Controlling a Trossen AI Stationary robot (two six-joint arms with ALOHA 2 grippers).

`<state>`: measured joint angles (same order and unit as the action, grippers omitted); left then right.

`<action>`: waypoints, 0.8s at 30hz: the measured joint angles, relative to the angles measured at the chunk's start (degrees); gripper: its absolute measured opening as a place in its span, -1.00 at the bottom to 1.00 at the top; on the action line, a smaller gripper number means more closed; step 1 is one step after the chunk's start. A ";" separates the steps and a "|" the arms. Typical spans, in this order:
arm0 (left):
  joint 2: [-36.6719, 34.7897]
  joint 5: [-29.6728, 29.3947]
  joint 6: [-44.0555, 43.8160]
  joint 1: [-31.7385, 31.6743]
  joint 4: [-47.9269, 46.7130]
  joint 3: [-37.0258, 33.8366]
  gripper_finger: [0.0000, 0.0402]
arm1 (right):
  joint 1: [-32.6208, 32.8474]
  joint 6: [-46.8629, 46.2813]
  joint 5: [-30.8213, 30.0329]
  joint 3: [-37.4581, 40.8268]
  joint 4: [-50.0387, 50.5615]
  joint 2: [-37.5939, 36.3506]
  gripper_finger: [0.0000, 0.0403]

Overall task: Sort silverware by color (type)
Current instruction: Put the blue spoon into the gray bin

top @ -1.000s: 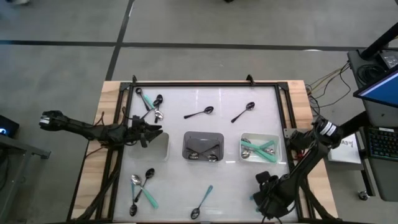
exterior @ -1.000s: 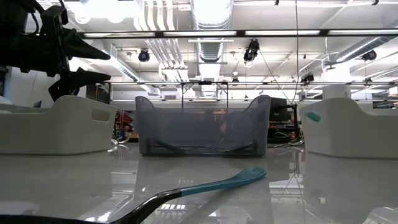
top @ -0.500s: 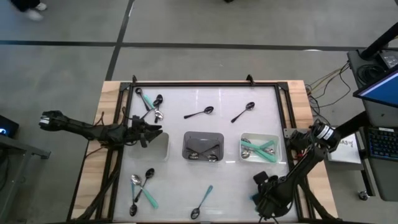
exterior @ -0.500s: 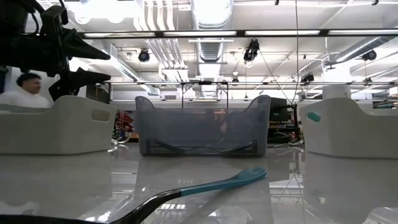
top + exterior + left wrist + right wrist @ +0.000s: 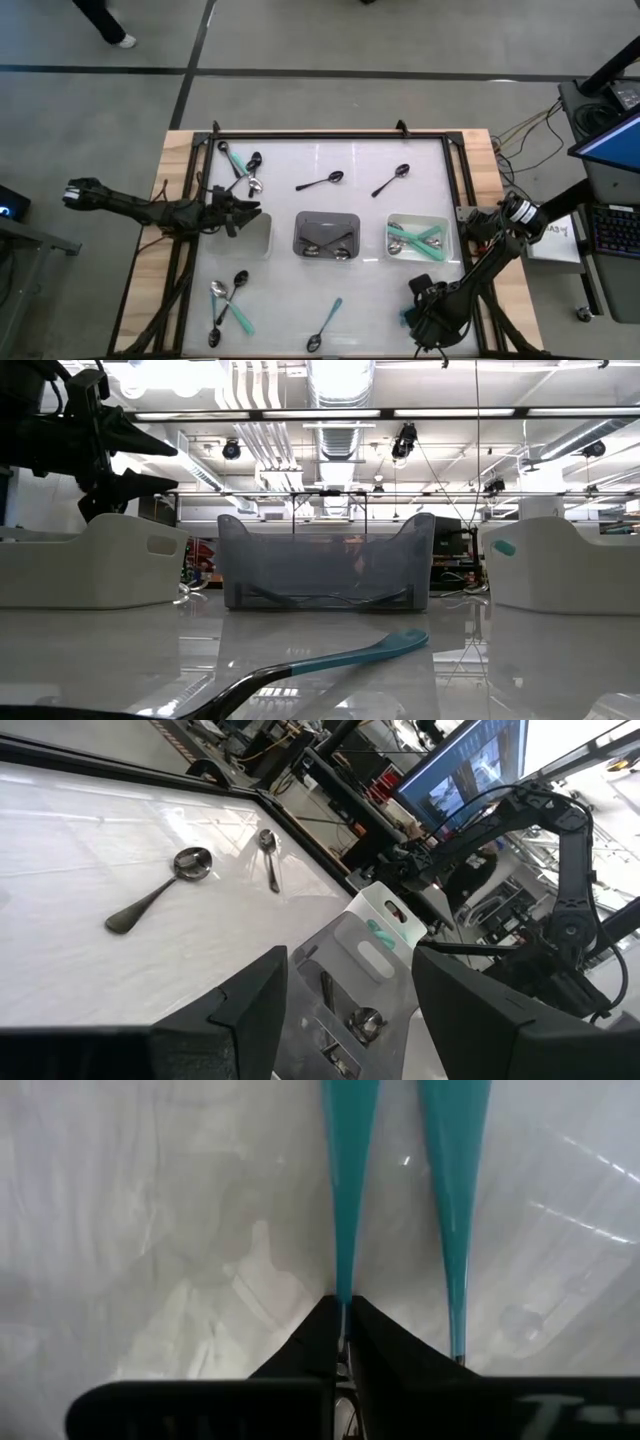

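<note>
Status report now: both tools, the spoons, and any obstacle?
Right tool shut on a mint-green spoon at the table's near right corner. Left tool open, waiting above the left tray. Other spoons lie scattered. No obstacle seen.

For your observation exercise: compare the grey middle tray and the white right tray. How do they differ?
The grey middle tray is dark and holds shiny silver spoons; the white right tray is pale and holds mint-green spoons. Seen from table level, the grey one looks translucent, the white one opaque. Both are rectangular, in one row.
</note>
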<state>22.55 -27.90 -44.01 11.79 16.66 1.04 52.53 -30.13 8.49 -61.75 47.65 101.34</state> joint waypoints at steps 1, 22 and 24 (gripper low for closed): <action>-0.02 0.01 0.00 0.02 -0.01 0.00 -0.01 | 0.00 0.00 -0.02 0.02 -0.09 -0.98 -0.95; 0.00 -0.68 0.83 -0.07 0.15 0.00 -0.01 | -0.04 1.77 -31.82 -0.37 -16.56 -15.85 -0.96; -0.02 -1.78 2.42 -0.09 0.26 0.00 -0.01 | -0.04 1.61 -33.25 -0.37 -17.89 -15.50 -0.96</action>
<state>22.52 -29.68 -41.59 11.70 16.92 1.04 52.49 -28.52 -24.76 -62.13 29.76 85.84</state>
